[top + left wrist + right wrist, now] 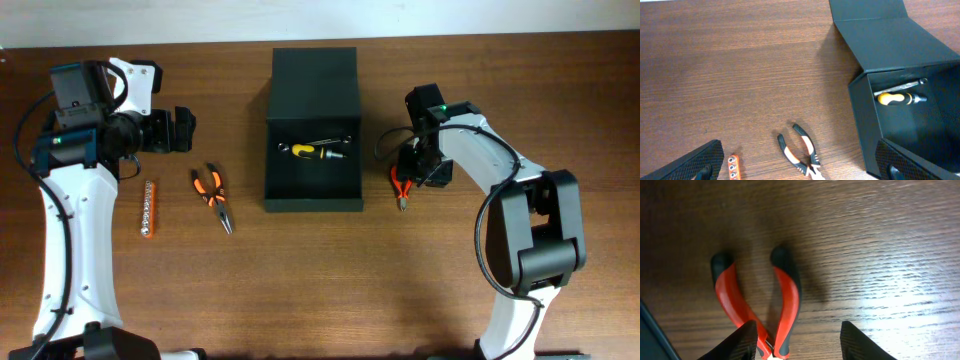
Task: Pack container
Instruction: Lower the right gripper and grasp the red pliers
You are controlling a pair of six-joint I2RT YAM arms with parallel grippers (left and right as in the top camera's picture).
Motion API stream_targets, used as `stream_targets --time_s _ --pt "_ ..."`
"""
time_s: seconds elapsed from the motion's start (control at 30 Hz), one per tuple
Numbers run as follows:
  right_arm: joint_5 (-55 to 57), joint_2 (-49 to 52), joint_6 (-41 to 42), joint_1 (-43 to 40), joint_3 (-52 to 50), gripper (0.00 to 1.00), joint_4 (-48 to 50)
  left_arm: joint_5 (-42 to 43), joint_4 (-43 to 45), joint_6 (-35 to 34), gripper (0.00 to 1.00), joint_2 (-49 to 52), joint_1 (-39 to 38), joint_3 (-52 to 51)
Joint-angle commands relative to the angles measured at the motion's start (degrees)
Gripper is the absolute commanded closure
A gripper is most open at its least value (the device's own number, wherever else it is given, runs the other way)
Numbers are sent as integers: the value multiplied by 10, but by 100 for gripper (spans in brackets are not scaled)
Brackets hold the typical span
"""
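The dark container [312,188] stands open at the table's middle with its flap lid [314,80] folded back; it also shows in the left wrist view [865,115]. Inside lie a yellow-and-black screwdriver [318,152] and a metal tool [330,140]. My right gripper [420,168] is open, low over red-handled pliers [782,300] [400,187] that lie on the table right of the container; one finger sits beside the handles. My left gripper [178,130] is open and empty at the left. Orange-and-black pliers [213,193] lie left of the container.
An orange bit holder [148,208] lies at the left of the table, also at the bottom of the left wrist view [733,167]. The orange-and-black pliers also show there [801,152].
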Motion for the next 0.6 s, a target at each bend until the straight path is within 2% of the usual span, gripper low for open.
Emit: stream_targets --time_s 0.0,0.2,0.57 --pt "25 -1 57 2 -4 49 3 10 -1 9 1 5 2 13" --pt "48 -1 69 10 -5 54 2 10 0 9 1 5 2 13" --pt "67 12 88 31 -5 55 7 10 -1 9 1 5 2 13"
